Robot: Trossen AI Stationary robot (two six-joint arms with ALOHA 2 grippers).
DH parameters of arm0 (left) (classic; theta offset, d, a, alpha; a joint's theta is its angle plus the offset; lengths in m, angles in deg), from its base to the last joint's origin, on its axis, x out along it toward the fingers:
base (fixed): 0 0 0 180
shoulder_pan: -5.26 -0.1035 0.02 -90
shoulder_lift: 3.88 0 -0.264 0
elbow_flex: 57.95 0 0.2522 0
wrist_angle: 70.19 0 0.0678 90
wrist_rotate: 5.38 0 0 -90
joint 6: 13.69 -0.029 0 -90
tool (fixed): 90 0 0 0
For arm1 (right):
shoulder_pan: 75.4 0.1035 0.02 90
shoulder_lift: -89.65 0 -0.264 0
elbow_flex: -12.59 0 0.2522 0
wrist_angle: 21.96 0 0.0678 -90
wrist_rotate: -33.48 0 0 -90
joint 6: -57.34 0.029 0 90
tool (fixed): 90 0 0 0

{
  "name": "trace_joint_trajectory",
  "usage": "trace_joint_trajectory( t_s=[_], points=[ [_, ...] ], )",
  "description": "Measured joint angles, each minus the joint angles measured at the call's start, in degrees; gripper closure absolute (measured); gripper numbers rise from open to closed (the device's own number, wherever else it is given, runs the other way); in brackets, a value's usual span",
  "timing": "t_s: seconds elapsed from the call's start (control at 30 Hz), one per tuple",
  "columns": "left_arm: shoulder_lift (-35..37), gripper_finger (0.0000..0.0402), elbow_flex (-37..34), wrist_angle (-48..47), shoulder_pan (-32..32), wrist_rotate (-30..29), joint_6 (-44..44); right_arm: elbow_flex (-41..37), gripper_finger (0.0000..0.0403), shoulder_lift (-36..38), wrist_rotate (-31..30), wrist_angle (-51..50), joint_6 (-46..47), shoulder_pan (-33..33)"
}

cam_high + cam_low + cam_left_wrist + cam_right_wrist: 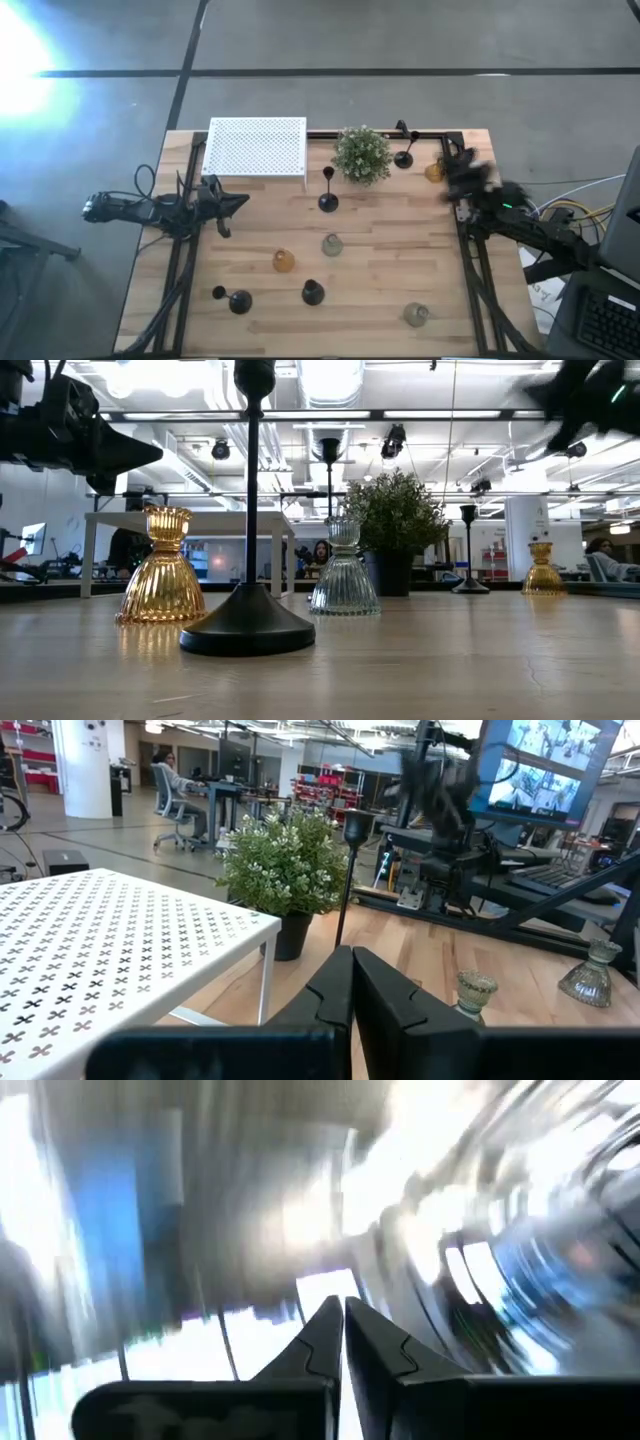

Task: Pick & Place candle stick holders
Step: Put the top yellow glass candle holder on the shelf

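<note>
Counting from overhead: four black candle stick holders (328, 203), two amber glass ones (284, 261), two clear glass ones (332, 244), one green potted plant (361, 154), one white perforated box (256, 148).

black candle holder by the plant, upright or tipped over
Upright. The black candle holder stands on its round base beside the plant, stem vertical in the left wrist view.

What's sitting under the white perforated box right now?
Bare wood shows beneath the white perforated box past its thin leg in the left wrist view; no holder is visible there. From above, its top covers everything beneath.
</note>
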Motion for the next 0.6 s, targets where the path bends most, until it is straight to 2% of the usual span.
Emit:
trace_joint_trajectory(
  t_s=[0.03, 0.07, 0.1, 0.17, 0.23, 0.3, 0.37, 0.53, 0.6],
  points=[
    [0.0, 0.0390, 0.0, 0.0, 0.0, 0.0, 0.0, 0.1, 0.0394, -0.7, -3.7, 10.8, 4.3, -0.2],
    [0.0, 0.0390, 0.0, 0.0, 0.0, 0.0, 0.0, 0.3, 0.0394, -1.2, -4.3, 19.1, 5.9, -0.2],
    [0.0, 0.0390, 0.0, 0.0, 0.0, 0.0, 0.0, 1.0, 0.0394, -1.7, -1.7, 24.8, 5.1, -0.1],
    [0.0, 0.0390, 0.0, 0.0, 0.0, 0.0, 0.0, 4.8, 0.0394, -2.6, 12.4, 27.3, -2.1, -0.1],
    [0.0, 0.0390, 0.0, 0.0, 0.0, 0.0, 0.0, 11.5, 0.0394, -4.7, 24.7, 22.9, -5.7, 0.0],
    [0.0, 0.0390, 0.0, 0.0, 0.0, 0.0, 0.0, 20.2, 0.0394, -8.4, 31.9, 13.0, -6.1, 0.0],
    [0.0, 0.0390, 0.0, 0.0, 0.0, 0.0, 0.0, 30.5, 0.0394, -13.7, 36.5, -2.7, -7.5, 0.0],
    [0.0, 0.0390, 0.0, 0.0, 0.0, -0.1, 0.0, 55.6, 0.0394, -30.2, 36.8, -51.5, -11.7, 0.0],
    [0.0, 0.0390, 0.0, 0.0, 0.0, -0.2, 0.0, 64.3, 0.0394, -37.1, 35.6, -66.4, -11.7, -0.1]
  ],
)
